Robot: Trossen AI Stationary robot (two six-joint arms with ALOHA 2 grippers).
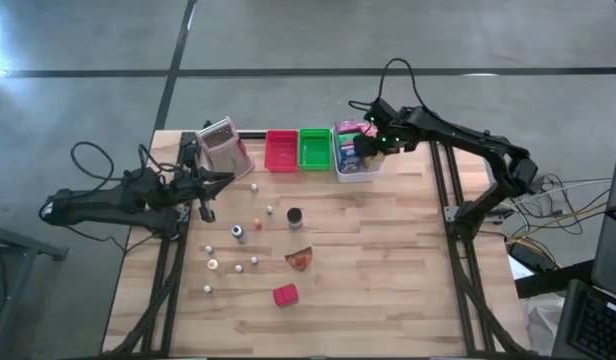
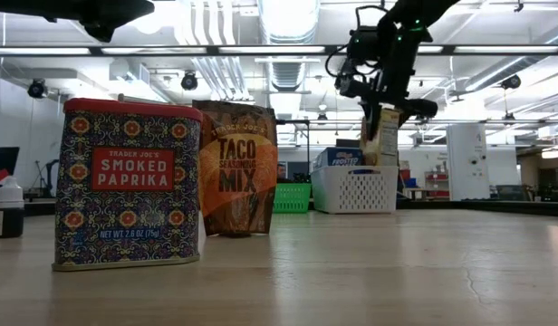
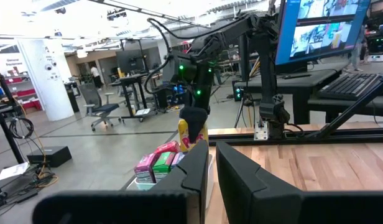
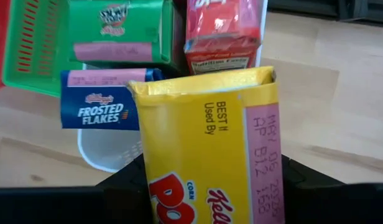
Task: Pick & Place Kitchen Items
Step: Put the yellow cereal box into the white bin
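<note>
Bench [image 1: 388, 280] of pale wood carries the whole spread. At its far edge sit a red tray [image 1: 281, 150], a green tray [image 1: 314, 148] and a white tray [image 1: 356, 168] side by side, the white one at the right of the row.

The right end effector [image 1: 366, 150] hangs above the white tray, gripping a yellow cereal box [image 4: 210, 155] between its fingers. In the right wrist view the yellow cereal box fills the foreground, and past it stand a blue Frosted Flakes box [image 4: 101, 99], a green box [image 4: 117, 31] and a red box [image 4: 222, 31] in the white tray. The low view shows the held box lifted clear above the tray's rim.

The left end effector [image 1: 223, 180] waits over the bench's left side, near a tilted pink packet [image 1: 224, 146]; its fingers stand a little apart, holding nothing.

Toward the middle of the bench lie a dark jar [image 1: 295, 217], an orange-brown wedge [image 1: 300, 259], a red packet [image 1: 285, 294] at the near side, and several tiny pale bottles [image 1: 214, 264] scattered well apart to the left.
</note>
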